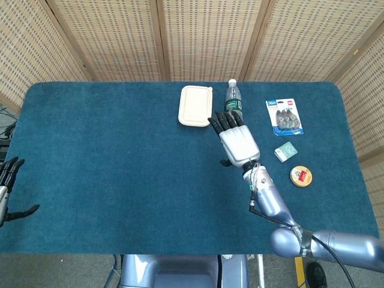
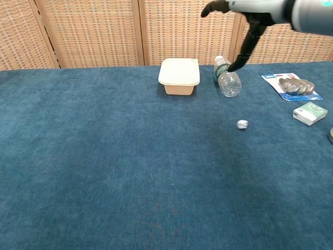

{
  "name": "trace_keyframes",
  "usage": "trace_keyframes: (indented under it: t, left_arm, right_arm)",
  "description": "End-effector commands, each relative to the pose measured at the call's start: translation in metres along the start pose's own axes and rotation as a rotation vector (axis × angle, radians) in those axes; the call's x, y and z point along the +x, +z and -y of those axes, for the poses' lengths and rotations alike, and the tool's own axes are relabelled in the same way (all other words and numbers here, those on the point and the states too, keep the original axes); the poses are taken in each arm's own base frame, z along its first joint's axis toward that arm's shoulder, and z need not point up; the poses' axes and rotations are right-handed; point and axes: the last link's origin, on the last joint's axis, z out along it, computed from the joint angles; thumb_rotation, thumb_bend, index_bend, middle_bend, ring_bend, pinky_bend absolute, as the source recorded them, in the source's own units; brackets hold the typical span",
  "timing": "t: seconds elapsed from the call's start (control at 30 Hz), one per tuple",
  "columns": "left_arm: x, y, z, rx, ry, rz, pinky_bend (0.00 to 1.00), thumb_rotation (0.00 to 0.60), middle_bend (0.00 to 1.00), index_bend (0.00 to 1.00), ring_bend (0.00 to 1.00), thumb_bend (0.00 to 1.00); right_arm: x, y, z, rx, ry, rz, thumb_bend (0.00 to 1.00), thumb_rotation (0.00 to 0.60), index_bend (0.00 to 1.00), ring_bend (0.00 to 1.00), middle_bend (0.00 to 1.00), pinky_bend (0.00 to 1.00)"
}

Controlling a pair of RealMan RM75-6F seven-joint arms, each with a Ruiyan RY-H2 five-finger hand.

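The right hand (image 1: pixel 239 143), fingers spread and holding nothing, hovers just short of the clear plastic water bottle (image 1: pixel 233 106) lying beside the cream lidded box (image 1: pixel 195 105), having just let go of a small white object and risen away from it.

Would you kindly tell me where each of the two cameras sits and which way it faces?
Head view: high, looking steeply down on the table; shows right hand with its arm, left hand at the edge.
Chest view: low, looking across toward the screens; only the right hand shows.
Shared: bottle, white box.
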Motion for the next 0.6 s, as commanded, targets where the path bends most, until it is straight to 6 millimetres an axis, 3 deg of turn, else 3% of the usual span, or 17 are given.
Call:
trace_keyframes:
  t: [0.03,0.3,0.6]
  left_arm:
    - [0.000,0.000,0.001,0.003,-0.001,0.000,0.00,0.600,0.00,0.00,0.00,0.00]
    - [-0.003,-0.001,0.000,0.002,0.023,-0.018,0.00,0.600,0.00,0.00,0.00,0.00]
    - [-0.009,0.000,-0.003,-0.020,0.049,-0.052,0.00,0.600,0.00,0.00,0.00,0.00]
  right_arm:
    - [-0.009,-0.047,-0.036,-0.010,-0.009,-0.054,0.13,0.600,0.00,0.00,0.00,0.00]
    - [-0.050,-0.141,-0.109,-0.033,-0.006,-0.144,0.01,0.600,0.00,0.00,0.00,0.00]
    - [-0.077,-0.191,-0.141,-0.113,0.026,-0.173,0.00,0.600,0.00,0.00,0.00,0.00]
